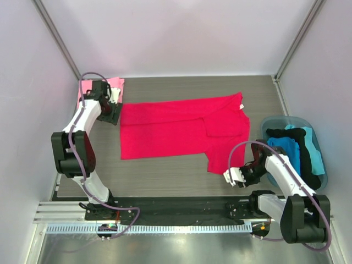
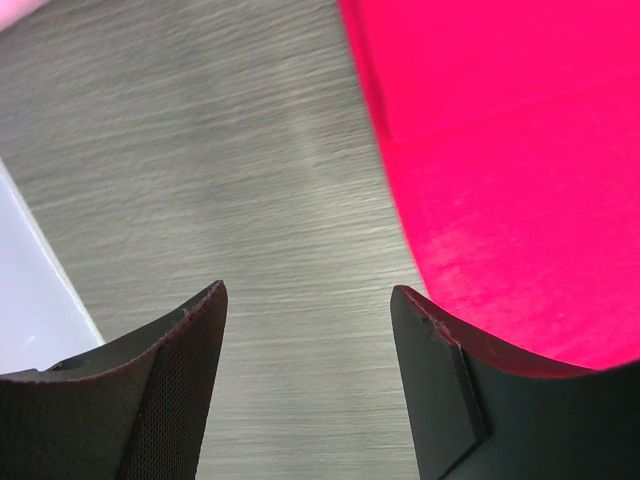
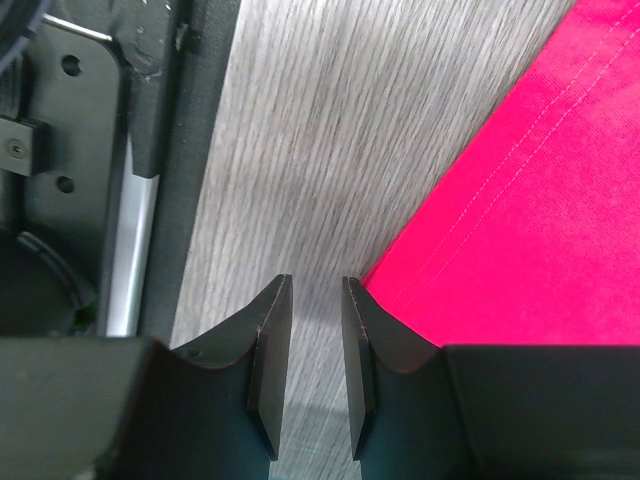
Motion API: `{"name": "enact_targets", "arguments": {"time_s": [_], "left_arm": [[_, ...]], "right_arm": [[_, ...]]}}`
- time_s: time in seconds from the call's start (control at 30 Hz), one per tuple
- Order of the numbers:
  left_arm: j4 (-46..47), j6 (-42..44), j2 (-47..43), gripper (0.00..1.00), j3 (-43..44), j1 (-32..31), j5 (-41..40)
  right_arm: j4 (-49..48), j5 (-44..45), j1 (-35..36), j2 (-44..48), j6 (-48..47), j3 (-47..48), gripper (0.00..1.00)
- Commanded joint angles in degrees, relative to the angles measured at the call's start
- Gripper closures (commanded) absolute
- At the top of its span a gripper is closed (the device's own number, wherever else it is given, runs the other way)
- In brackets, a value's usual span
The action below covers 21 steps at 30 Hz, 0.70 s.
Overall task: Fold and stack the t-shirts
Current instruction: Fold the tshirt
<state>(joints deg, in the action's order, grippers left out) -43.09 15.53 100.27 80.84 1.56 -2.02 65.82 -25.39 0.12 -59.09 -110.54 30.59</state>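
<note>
At red t-shirt (image 1: pixel 176 129) collar: white label (image 1: pixel 240 106), unreadable.

Two dark fingers (image 2: pixel 180 390) stand well apart over the bare grey wood-grain desk (image 2: pixel 230 150), with the crimson-red t-shirt (image 2: pixel 520 170) spread flat on it to their right.

grey table (image 1: pixel 165 176); red tee (image 1: pixel 176 129); pink tee (image 1: pixel 116 83)

A plain crimson-red t-shirt (image 1: pixel 181 129) lies mid-table, and a pale pink t-shirt (image 1: pixel 116 84) sits at the far left corner. The table (image 1: pixel 165 170) is grey, finely wood-grained. At the right edge, a translucent blue basket (image 1: pixel 280 118) holds black, blue and teal clothes (image 1: pixel 305 159).
</note>
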Motion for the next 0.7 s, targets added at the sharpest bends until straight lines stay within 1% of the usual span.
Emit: {"name": "enact_targets", "arguments": {"time_s": [0.0, 0.37, 0.6, 0.67], "left_arm": [[0.55, 1.08, -2.97, 0.32, -0.68, 1.42, -0.61], [1.26, 0.99, -0.61, 0.32, -0.59, 2.3, 0.35], [0.64, 0.73, 0.89, 0.32, 1.08, 2.3, 0.7], [-0.15, 0.64, 0.63, 0.31, 0.73, 2.31, 1.23]], "right_arm": [[-2.01, -0.01, -0.12, -1.64, -3.1, 0.7, 0.68], [-4.12, 2.18, -0.12, -2.34, -2.84, 0.79, 0.68], [-7.72, 3.5, -0.12, -3.22, -2.49, -0.97, 0.67], [-9.04, 3.68, -0.12, -3.66, -2.31, -1.58, 0.66]]}}
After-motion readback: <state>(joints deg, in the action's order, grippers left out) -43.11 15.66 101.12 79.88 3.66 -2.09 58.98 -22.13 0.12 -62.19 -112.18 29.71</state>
